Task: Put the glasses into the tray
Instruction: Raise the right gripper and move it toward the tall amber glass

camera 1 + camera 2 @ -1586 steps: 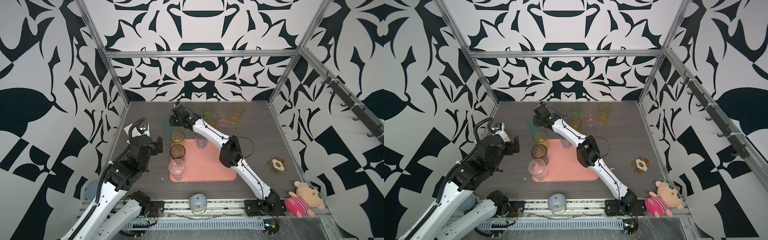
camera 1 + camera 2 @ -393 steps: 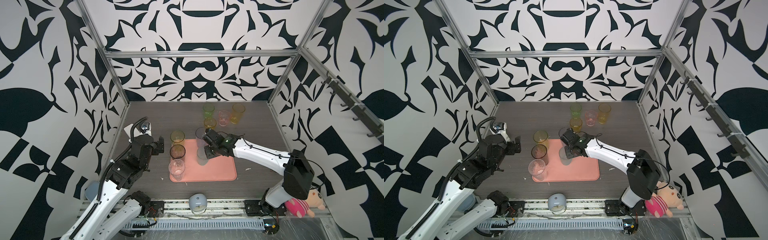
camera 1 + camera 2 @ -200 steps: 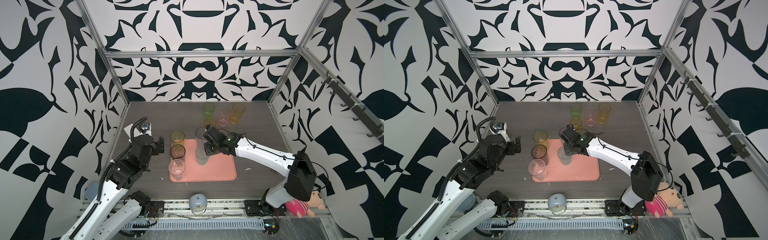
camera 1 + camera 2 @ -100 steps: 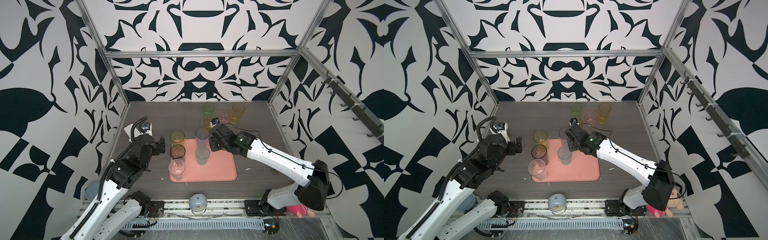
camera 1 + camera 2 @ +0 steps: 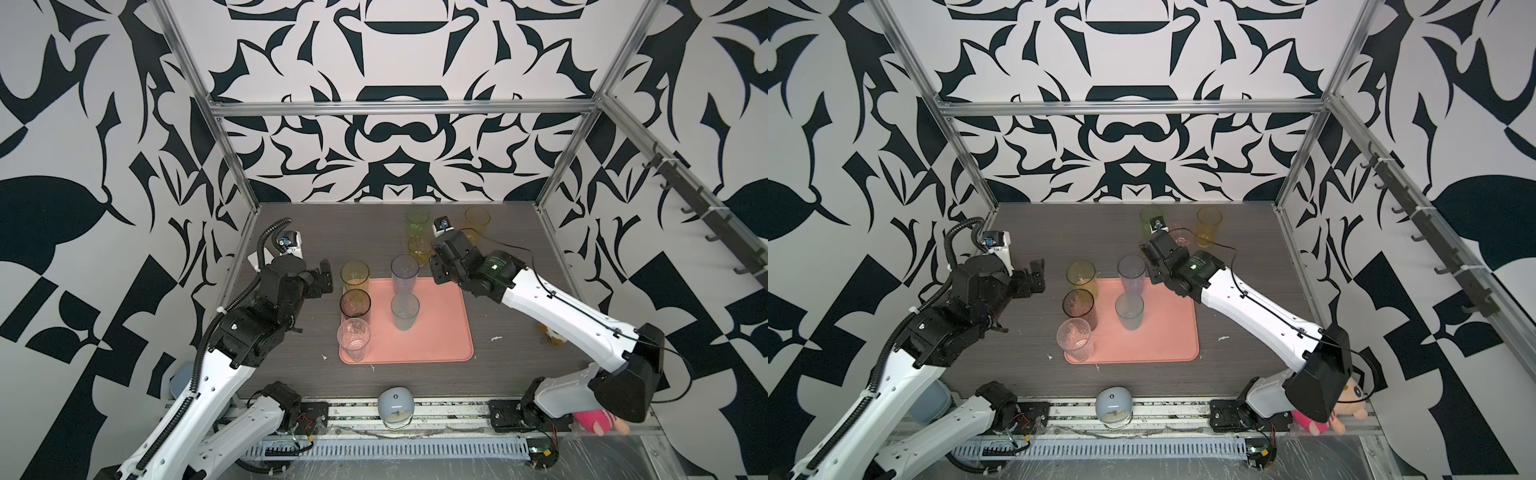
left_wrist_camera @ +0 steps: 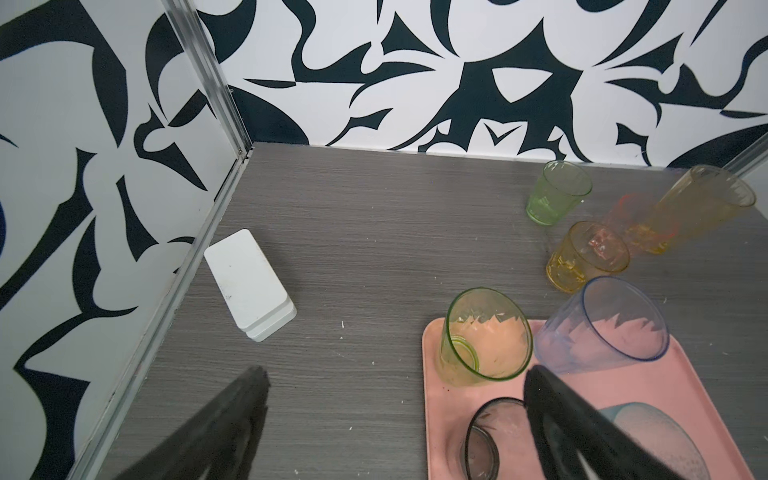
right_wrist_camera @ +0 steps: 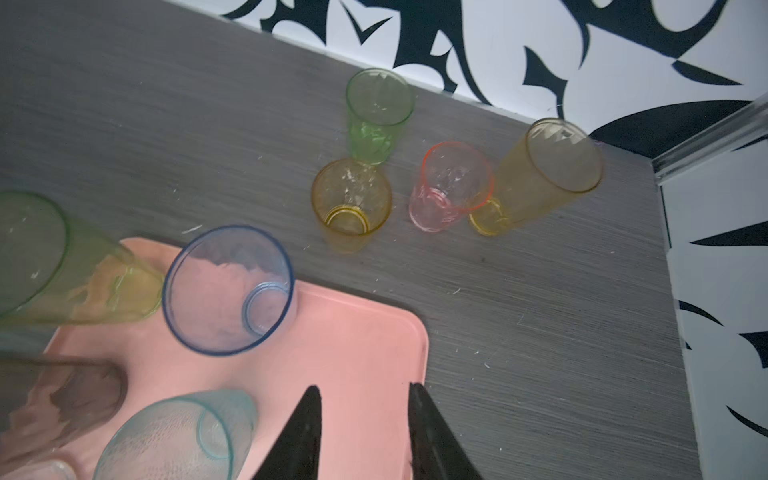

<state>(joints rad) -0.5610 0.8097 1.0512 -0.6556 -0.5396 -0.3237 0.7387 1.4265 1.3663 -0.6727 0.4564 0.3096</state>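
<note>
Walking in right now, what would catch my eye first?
The bold black-and-white patterned walls all around. Then the salmon-pink tray mid-table, bearing five upright tumblers, with four more coloured tumblers clustered behind it. The left arm and right arm flank the tray.

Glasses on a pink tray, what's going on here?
The right robot arm is loading glasses onto the pink tray. Five stand on it, a teal glass among them; four, like the green glass, wait on the table. The right gripper hovers open and empty at the tray's far corner; the left gripper is open beside it.
</note>
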